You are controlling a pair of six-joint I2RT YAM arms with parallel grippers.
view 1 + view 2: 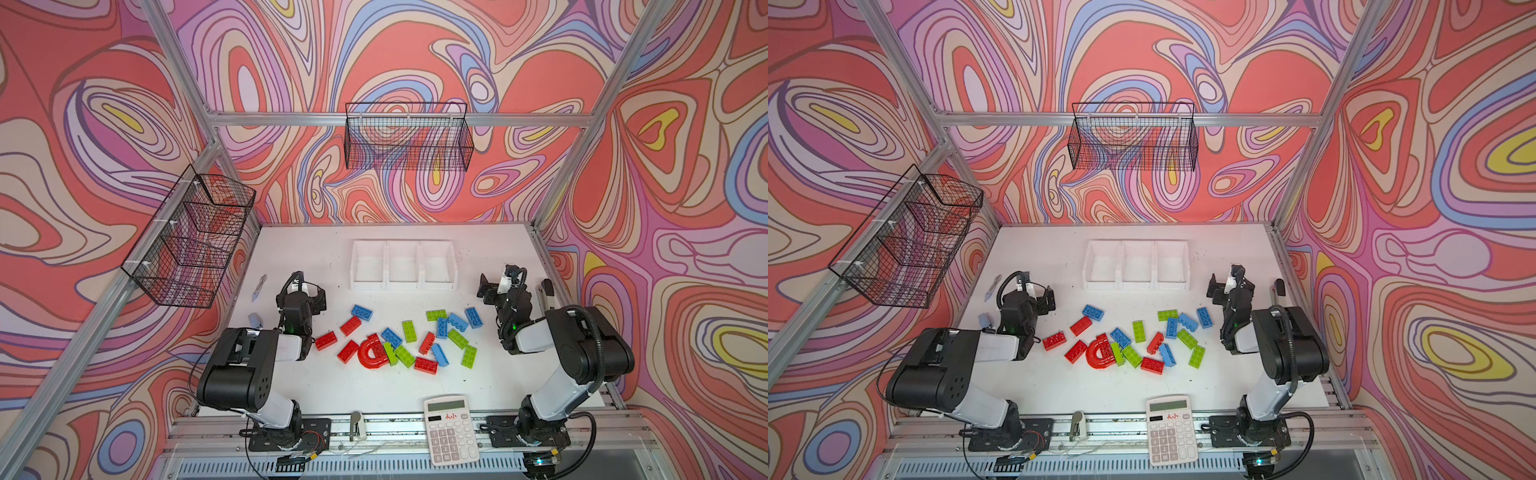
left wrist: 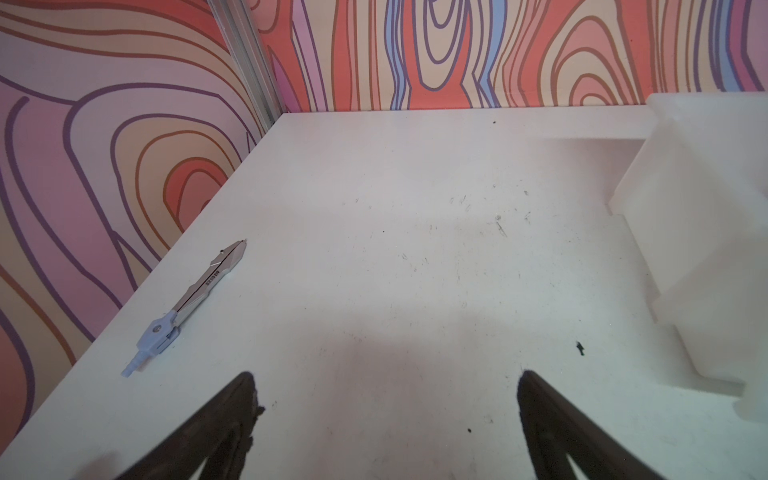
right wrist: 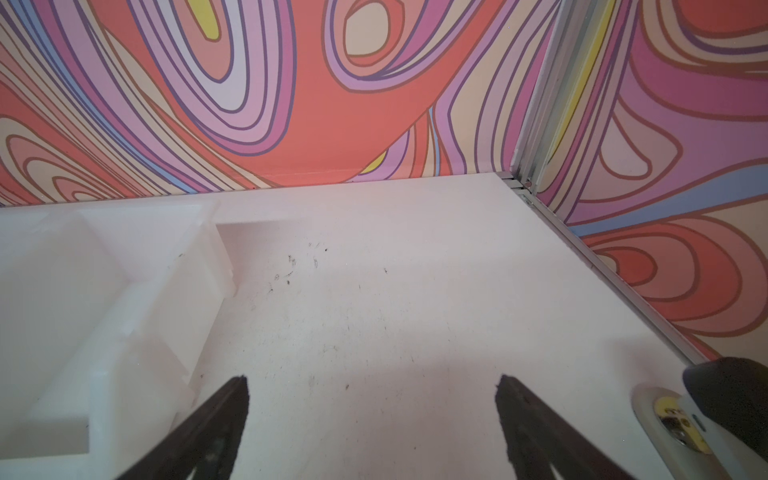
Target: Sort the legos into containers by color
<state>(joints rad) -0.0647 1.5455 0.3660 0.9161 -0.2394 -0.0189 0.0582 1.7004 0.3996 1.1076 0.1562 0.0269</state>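
Observation:
Red, lime green and blue legos lie scattered across the middle of the white table in both top views, among them a red arch [image 1: 371, 353] [image 1: 1098, 354], a blue brick [image 1: 361, 312] and a green brick [image 1: 409, 331]. Three joined white containers [image 1: 402, 266] [image 1: 1137, 266] stand behind them, with nothing inside. My left gripper [image 1: 316, 296] [image 2: 386, 375] hovers open over bare table left of the containers [image 2: 706, 208]. My right gripper [image 1: 485, 286] [image 3: 372, 378] hangs open over bare table right of the containers [image 3: 124, 291]. Neither holds anything.
A white calculator [image 1: 451, 428] lies at the front edge. A grey folding tool [image 1: 258, 287] [image 2: 195, 295] rests near the left wall, and a black-and-white object [image 1: 546, 291] [image 3: 706, 411] sits by the right rail. Black wire baskets [image 1: 191, 245] [image 1: 409, 139] hang on the walls.

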